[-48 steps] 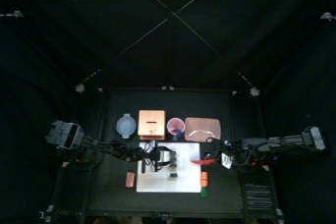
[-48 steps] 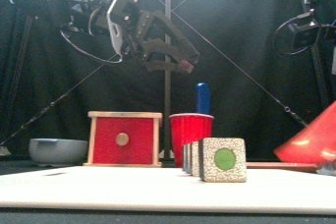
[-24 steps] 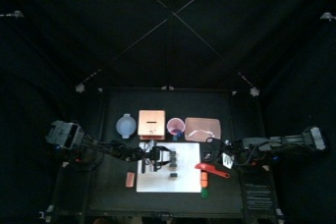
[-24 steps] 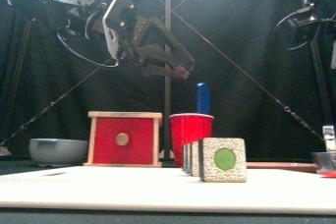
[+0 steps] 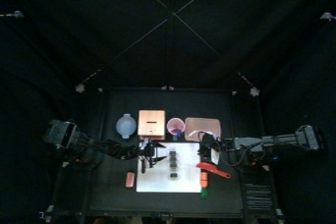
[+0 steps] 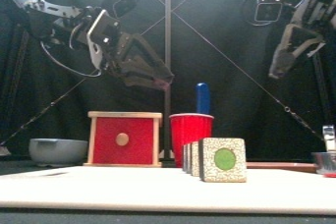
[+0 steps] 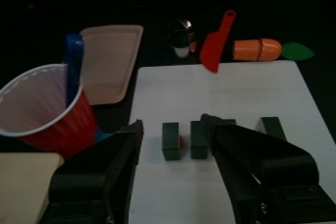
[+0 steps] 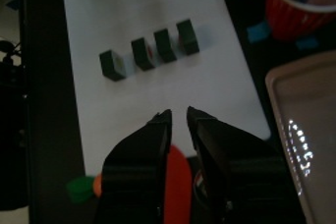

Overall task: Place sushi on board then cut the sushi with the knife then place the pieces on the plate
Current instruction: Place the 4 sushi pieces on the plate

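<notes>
White board (image 5: 178, 183): either side of the middle is bare, and that's your open room. The sushi (image 7: 197, 138), four dark green blocks in a row, runs down the middle. The red knife (image 7: 217, 41) lies across the right edge. Your left gripper (image 7: 175, 127) hangs over the board, left of the blocks, jaws wide and empty. Your right gripper (image 8: 179, 116) is raised above the knife, jaws a narrow gap, holding nothing.
</notes>
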Tool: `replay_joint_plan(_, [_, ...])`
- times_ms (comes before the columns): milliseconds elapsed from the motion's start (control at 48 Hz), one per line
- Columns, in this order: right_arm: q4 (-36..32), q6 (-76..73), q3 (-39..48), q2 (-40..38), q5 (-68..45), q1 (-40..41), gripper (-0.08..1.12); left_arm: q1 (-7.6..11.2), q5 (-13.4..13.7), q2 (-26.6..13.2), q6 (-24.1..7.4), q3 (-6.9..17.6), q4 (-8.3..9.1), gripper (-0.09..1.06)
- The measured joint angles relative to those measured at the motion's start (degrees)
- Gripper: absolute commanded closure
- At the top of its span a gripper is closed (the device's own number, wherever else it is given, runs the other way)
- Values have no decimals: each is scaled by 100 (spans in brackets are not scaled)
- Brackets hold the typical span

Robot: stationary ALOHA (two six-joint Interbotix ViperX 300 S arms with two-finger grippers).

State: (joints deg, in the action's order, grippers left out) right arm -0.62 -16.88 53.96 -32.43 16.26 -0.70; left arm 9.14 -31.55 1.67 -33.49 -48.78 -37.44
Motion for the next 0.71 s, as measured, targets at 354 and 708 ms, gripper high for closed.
replay_joint_plan(354, [-404, 9, -642, 1556, -659, 26, 22, -185, -9, 0, -9, -272, -62, 11])
replay_joint_plan(708, [-826, -9, -1512, 2874, -598, 70, 22, -211, 26, 0, -9, -413, -53, 11])
